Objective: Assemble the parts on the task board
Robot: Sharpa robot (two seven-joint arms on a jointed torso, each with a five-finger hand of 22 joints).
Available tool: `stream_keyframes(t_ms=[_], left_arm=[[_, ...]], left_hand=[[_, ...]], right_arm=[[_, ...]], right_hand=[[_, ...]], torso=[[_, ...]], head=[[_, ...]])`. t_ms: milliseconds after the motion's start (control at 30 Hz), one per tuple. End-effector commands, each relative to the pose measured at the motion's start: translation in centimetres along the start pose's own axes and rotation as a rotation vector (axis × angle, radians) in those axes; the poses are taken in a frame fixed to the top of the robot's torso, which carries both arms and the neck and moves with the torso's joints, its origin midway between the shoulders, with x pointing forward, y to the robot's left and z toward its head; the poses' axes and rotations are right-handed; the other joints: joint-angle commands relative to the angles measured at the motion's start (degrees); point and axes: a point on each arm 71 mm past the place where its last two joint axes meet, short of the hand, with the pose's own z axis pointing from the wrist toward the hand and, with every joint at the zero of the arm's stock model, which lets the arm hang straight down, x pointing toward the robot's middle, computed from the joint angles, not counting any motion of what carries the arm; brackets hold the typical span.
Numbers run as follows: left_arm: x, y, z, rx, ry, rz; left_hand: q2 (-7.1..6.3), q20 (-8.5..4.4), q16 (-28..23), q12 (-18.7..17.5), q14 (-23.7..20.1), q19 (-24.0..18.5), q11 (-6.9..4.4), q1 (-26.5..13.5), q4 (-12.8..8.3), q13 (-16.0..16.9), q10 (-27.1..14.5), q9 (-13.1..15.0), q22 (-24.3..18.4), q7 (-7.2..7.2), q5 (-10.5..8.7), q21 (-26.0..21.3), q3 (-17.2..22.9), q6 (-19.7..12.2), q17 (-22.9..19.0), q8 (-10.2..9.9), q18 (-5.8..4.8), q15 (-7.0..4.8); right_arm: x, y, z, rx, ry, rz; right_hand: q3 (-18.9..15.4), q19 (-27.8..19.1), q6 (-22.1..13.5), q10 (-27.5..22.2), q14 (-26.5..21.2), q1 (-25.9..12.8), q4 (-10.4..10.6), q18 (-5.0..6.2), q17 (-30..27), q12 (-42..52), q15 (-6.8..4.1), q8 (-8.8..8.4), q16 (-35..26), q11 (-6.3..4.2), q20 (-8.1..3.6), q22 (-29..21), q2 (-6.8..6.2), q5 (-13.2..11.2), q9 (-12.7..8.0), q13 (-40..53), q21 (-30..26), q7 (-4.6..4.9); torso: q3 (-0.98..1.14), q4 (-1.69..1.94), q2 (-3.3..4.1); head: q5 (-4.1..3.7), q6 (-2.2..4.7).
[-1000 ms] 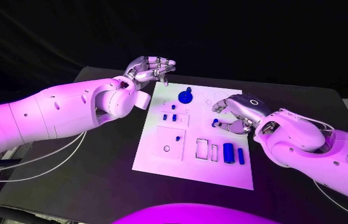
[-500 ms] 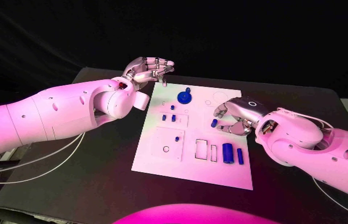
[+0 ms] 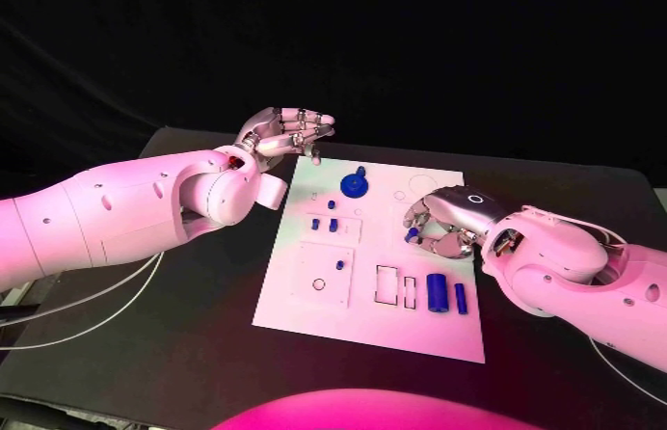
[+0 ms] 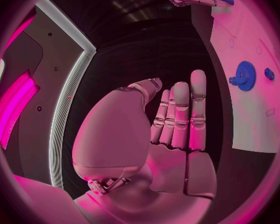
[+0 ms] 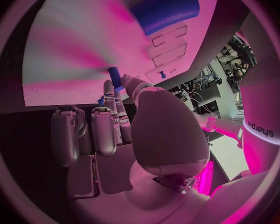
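Observation:
The white task board [image 3: 313, 305] lies mid-table. On it are a blue gear [image 3: 356, 185], several small blue pegs [image 3: 315, 225], a thick blue cylinder [image 3: 438, 293] and a thinner one [image 3: 462, 299]. My right hand [image 3: 447, 220] hovers over the board's right side and pinches a small blue peg [image 3: 413, 235] between thumb and finger; the peg [image 5: 114, 77] is upright just above the board [image 5: 71, 50], near the cylinder [image 5: 165, 11]. My left hand [image 3: 286, 131] stays off the board's far left corner, its fingers [image 4: 177, 114] extended and holding nothing. The gear [image 4: 242, 75] is beside it.
Two empty rectangular slots [image 3: 387, 285] sit left of the thick cylinder, with a square recess and a round hole [image 3: 320, 284] further left. Bare black table [image 3: 167, 353] surrounds the board. White cables [image 3: 84, 305] trail under the left arm.
My right hand has shifted slightly left over the board, still pinching the small blue peg. The left hand has stayed where it was.

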Motion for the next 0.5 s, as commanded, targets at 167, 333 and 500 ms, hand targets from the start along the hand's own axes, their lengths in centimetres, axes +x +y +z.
stream_keyframes(t_ms=[167, 333, 500], left_arm=[[0.22, -0.06, 0.05, 0.004, 0.016, -0.012], [0.21, -0.05, 0.05, 0.003, 0.015, -0.011], [0.21, -0.04, 0.04, 0.002, 0.015, -0.011]], left_hand=[[-0.06, 0.22, -0.16, 0.39, -0.37, -0.06, -0.08, 0.08, 0.12, 0.06, -0.41, -0.08, -0.05, -0.08, 0.19, -0.21, 0.27, -0.32, -0.05, -0.26, 0.84, -0.13], [-0.01, 0.25, -0.13, 0.55, -0.41, -0.06, -0.06, 0.0, 0.07, 0.1, -0.55, -0.08, -0.07, -0.07, 0.19, -0.23, 0.34, -0.38, -0.1, -0.22, 0.84, -0.11], [-0.01, 0.25, -0.13, 0.55, -0.41, -0.06, -0.06, 0.0, 0.07, 0.1, -0.55, -0.08, -0.07, -0.07, 0.19, -0.23, 0.34, -0.38, -0.1, -0.22, 0.84, -0.11]], right_arm=[[0.32, -0.07, 0.13, 0.001, 0.03, -0.013], [0.54, -0.04, 0.34, 0.004, 0.044, -0.025], [1.06, -0.03, 0.64, 0.008, 0.06, -0.036]], right_hand=[[3.61, 3.36, 2.68, 2.09, 2.19, 1.16, -0.99, -1.12, 0.4, -0.1, -0.77, 1.43, 0.55, -0.46, -0.74, 12.3, 0.34, -1.14, 0.78, 0.25, 1.92, -0.3], [4.41, 3.44, 3.31, 2.42, 2.21, 1.1, -1.42, -1.17, 0.46, -0.35, -0.83, 1.88, 0.6, -0.57, -0.84, 12.43, 0.28, -1.27, 1.08, 0.3, 2.17, -0.42], [4.6, 3.43, 3.38, 2.33, 2.21, 0.82, -1.57, -1.16, 0.46, -0.62, -0.82, 1.98, 0.62, -0.51, -0.86, 12.44, -0.08, -1.43, 1.19, 0.28, 2.14, -0.38]], torso=[[0.06, -0.07, -0.03], [0.06, -0.05, 0.0], [0.06, -0.02, -0.01]], head=[[0.07, -0.21], [0.04, -0.32], [0.02, -0.37]])
